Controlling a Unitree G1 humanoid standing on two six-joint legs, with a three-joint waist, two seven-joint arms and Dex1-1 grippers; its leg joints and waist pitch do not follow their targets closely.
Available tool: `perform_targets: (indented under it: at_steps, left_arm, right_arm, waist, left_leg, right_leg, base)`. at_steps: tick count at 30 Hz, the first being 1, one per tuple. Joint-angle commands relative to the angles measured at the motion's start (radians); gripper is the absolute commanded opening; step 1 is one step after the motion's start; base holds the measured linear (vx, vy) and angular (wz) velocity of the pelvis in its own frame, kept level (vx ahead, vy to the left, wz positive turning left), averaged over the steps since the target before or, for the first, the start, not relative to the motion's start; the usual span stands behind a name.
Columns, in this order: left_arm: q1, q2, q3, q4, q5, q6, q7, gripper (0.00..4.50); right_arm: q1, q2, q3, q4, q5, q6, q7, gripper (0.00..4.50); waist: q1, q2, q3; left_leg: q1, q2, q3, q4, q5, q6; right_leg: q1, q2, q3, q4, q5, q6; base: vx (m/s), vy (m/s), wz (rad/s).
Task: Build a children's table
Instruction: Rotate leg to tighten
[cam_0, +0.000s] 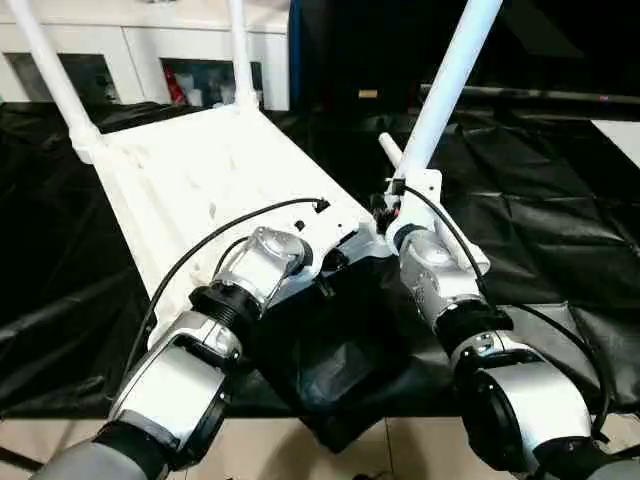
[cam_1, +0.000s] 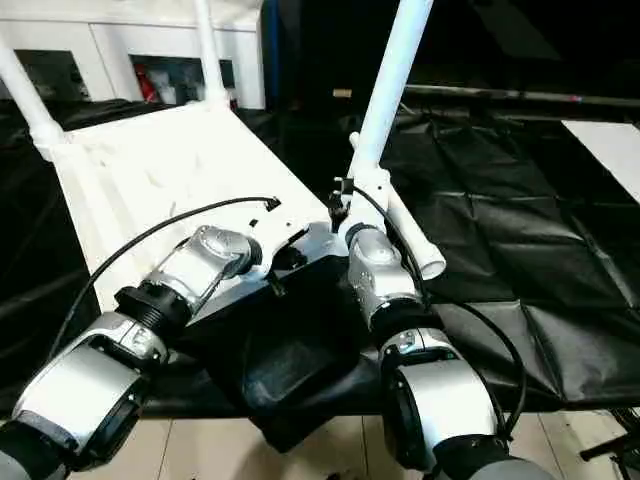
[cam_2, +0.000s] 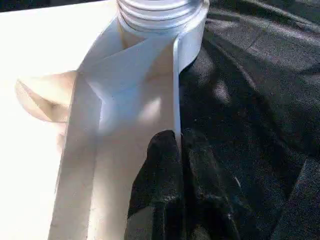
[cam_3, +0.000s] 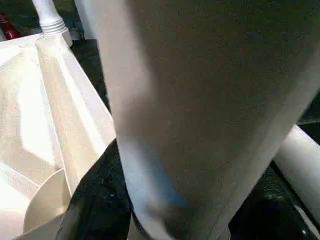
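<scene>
The white tabletop (cam_0: 200, 170) lies underside up on the black cloth. Two white legs (cam_0: 50, 70) (cam_0: 238, 50) stand in its far corners. My left gripper (cam_2: 177, 137) is shut on the thin rim wall at the near right corner, just short of the round threaded socket (cam_2: 160, 12). My right gripper (cam_0: 392, 205) is shut on the lower end of a third leg (cam_0: 445, 80). That leg rises tilted up and to the right, beside the same corner. Another leg (cam_1: 405, 235) lies on the cloth just right of my right wrist.
Black cloth (cam_0: 560, 220) covers the work table, crumpled and hanging over the front edge between my forearms. White cabinets (cam_0: 150, 50) stand behind. A flat white board (cam_1: 610, 140) lies at the far right. Tiled floor (cam_0: 300, 450) shows below the front edge.
</scene>
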Motion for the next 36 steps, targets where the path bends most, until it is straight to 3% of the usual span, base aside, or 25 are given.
perform_targets:
  at_steps: [1,10,11,12,13,14,16,17,20,24,27,29,31,36]
  left_arm:
    - [-0.041,-0.006,0.007,-0.034,0.014,-0.025,0.05,0.0]
    - [-0.046,-0.009,0.011,-0.025,0.018,-0.024,0.06,0.0]
    - [0.058,0.139,-0.013,-0.184,-0.018,-0.109,-0.186,0.0]
    - [0.093,0.187,-0.02,-0.235,-0.031,-0.138,-0.264,0.0]
    - [0.111,0.211,-0.018,-0.26,-0.04,-0.145,-0.298,0.0]
    - [0.112,0.213,-0.013,-0.256,-0.042,-0.145,-0.294,0.0]
    - [0.11,0.216,-0.006,-0.248,-0.04,-0.143,-0.284,0.0]
    - [0.109,0.215,-0.004,-0.245,-0.04,-0.143,-0.279,0.0]
    - [0.098,0.206,0.003,-0.231,-0.042,-0.144,-0.271,0.0]
    - [0.107,0.217,-0.002,-0.262,-0.058,-0.156,-0.301,0.0]
    - [0.146,0.266,-0.02,-0.344,-0.096,-0.204,-0.437,0.0]
    - [0.164,0.283,-0.02,-0.368,-0.116,-0.24,-0.496,0.0]
    - [0.174,0.295,-0.021,-0.384,-0.13,-0.242,-0.535,0.0]
    - [0.205,0.344,-0.029,-0.429,-0.167,-0.241,-0.653,0.0]
  right_arm:
    - [0.073,0.05,0.016,0.115,0.013,0.099,0.015,1.93]
    - [0.059,0.057,0.002,0.138,0.0,0.092,-0.001,1.93]
    - [0.088,-0.036,0.149,0.112,-0.113,0.091,0.369,1.93]
    - [0.1,-0.067,0.191,0.099,-0.143,0.09,0.478,1.93]
    - [0.108,-0.087,0.21,0.087,-0.153,0.085,0.534,1.93]
    - [0.108,-0.092,0.203,0.081,-0.146,0.08,0.535,1.93]
    - [0.105,-0.097,0.187,0.071,-0.13,0.07,0.532,1.93]
    - [0.102,-0.098,0.182,0.068,-0.126,0.067,0.531,1.93]
    - [0.087,-0.097,0.174,0.065,-0.123,0.059,0.538,1.93]
    - [0.085,-0.104,0.178,0.048,-0.115,0.057,0.604,1.93]
    - [0.112,-0.142,0.193,0.002,-0.11,0.053,0.767,1.93]
    - [0.131,-0.159,0.196,-0.019,-0.1,0.046,0.832,1.93]
    - [0.146,-0.175,0.197,-0.037,-0.089,0.049,0.882,1.93]
    - [0.203,-0.228,0.214,-0.098,-0.079,0.042,1.032,1.93]
  waist:
    - [-0.003,0.012,-0.045]
    - [-0.01,0.011,-0.043]
    - [-0.006,-0.005,-0.042]
    - [-0.016,-0.006,-0.044]
    - [-0.036,-0.003,-0.047]
    - [-0.039,0.002,-0.049]
    - [-0.039,0.002,-0.047]
    - [-0.037,0.0,-0.047]
    - [-0.036,0.0,-0.047]
    - [-0.034,-0.001,-0.048]
    - [-0.033,-0.003,-0.053]
    - [-0.034,-0.004,-0.057]
    - [-0.033,-0.005,-0.056]
    - [-0.026,-0.002,-0.056]
  left_leg:
    - [-0.031,0.021,0.006,-0.079,-0.141,0.064]
    - [-0.036,0.022,0.004,-0.083,-0.154,0.063]
    - [-0.045,0.025,-0.005,-0.084,-0.156,0.088]
    - [-0.068,0.027,-0.01,-0.086,-0.149,0.1]
    - [-0.082,0.038,-0.016,-0.088,-0.119,0.108]
    - [-0.055,0.04,-0.007,-0.08,-0.092,0.108]
    - [-0.048,0.039,0.005,-0.077,-0.07,0.097]
    - [-0.046,0.04,0.009,-0.078,-0.071,0.086]
    - [-0.044,0.042,0.012,-0.08,-0.072,0.066]
    - [-0.044,0.041,0.014,-0.079,-0.084,0.067]
    - [-0.049,0.044,0.013,-0.075,-0.024,0.091]
    - [-0.046,0.044,0.016,-0.069,0.046,0.128]
    - [-0.044,0.044,0.017,-0.067,0.086,0.15]
    - [-0.038,0.049,0.017,-0.068,0.075,0.154]
  right_leg:
    - [0.053,-0.062,0.062,-0.095,-0.411,-0.124]
    - [0.05,-0.064,0.06,-0.104,-0.469,-0.101]
    - [0.059,-0.071,0.057,-0.099,-0.499,-0.103]
    - [0.077,-0.075,0.063,-0.091,-0.477,-0.109]
    - [0.081,-0.082,0.067,-0.082,-0.425,-0.114]
    - [0.055,-0.074,0.068,-0.086,-0.359,-0.146]
    - [0.054,-0.069,0.07,-0.08,-0.307,-0.193]
    - [0.056,-0.068,0.07,-0.079,-0.31,-0.2]
    - [0.057,-0.065,0.07,-0.076,-0.303,-0.199]
    - [0.058,-0.066,0.074,-0.076,-0.307,-0.203]
    - [0.066,-0.069,0.077,-0.061,-0.209,-0.227]
    - [0.066,-0.067,0.078,-0.044,-0.088,-0.27]
    - [0.065,-0.067,0.078,-0.04,-0.047,-0.288]
    - [0.064,-0.069,0.077,-0.041,-0.076,-0.292]
  base:
    - [0.0,0.0,0.0]
    - [0.0,0.0,0.0]
    - [0.0,0.0,0.0]
    - [0.0,0.0,0.0]
    - [0.0,0.0,0.0]
    - [0.0,0.0,0.0]
    - [0.0,0.0,0.0]
    - [0.0,0.0,0.0]
    - [0.0,0.0,0.0]
    - [0.0,0.0,0.0]
    - [0.0,0.0,0.0]
    - [0.0,0.0,0.0]
    - [0.0,0.0,0.0]
    - [0.0,0.0,0.0]
